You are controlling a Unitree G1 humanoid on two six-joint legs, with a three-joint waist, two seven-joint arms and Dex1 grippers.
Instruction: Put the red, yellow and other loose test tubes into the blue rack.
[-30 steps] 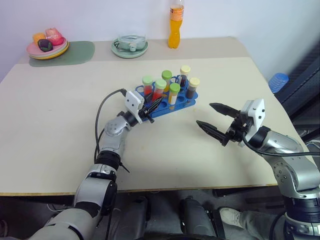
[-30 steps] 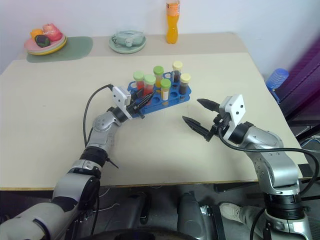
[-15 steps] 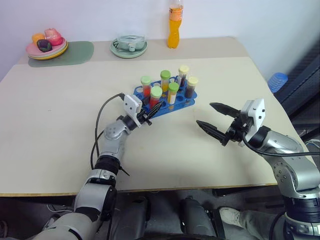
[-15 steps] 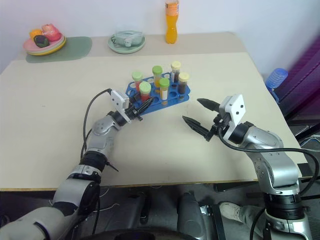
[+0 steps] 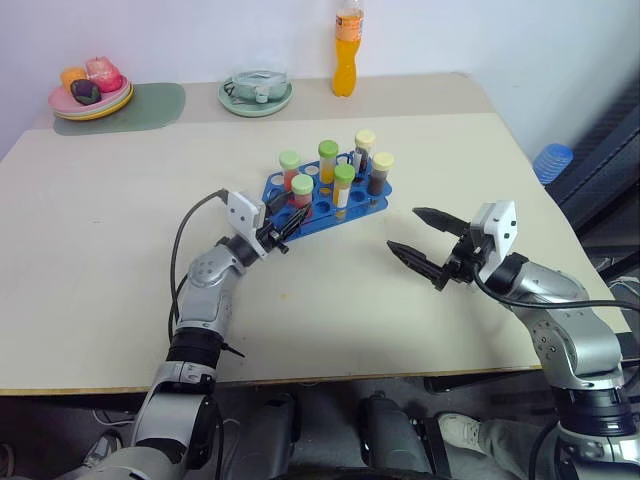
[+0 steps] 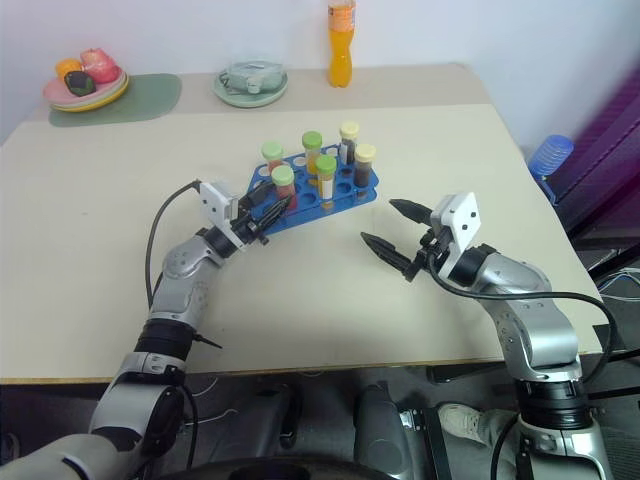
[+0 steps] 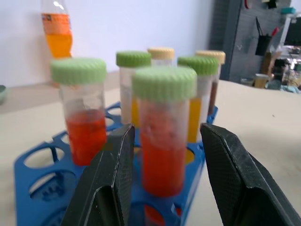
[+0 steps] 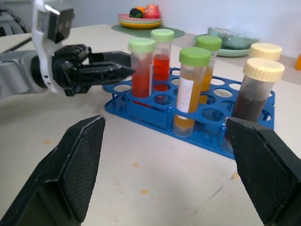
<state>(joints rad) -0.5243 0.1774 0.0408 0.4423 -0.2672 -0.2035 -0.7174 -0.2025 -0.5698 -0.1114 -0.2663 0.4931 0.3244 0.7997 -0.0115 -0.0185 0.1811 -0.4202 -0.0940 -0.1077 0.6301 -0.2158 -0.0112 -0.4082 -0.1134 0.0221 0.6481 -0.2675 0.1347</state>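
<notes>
The blue rack (image 5: 365, 205) stands mid-table and holds several capped test tubes: red and yellow-orange ones with green caps, dark brown ones with cream caps. The nearest red tube (image 5: 302, 192) stands upright in a front hole. My left gripper (image 5: 281, 225) is open at the rack's near left corner. In the left wrist view its fingers (image 7: 117, 160) flank that red tube (image 7: 162, 155) without touching it. My right gripper (image 5: 404, 231) hovers wide open and empty over the table to the right of the rack (image 8: 155, 113).
A tall orange drink bottle (image 5: 346, 60), a green saucer with a cup (image 5: 256, 92) and a plate of fruit (image 5: 90, 92) on a green mat line the far edge. A blue object (image 5: 554, 160) sits beyond the table's right edge.
My left gripper opened off the red tube, which now stands in the rack, and drew back a little toward the near left. The right gripper stayed put.
</notes>
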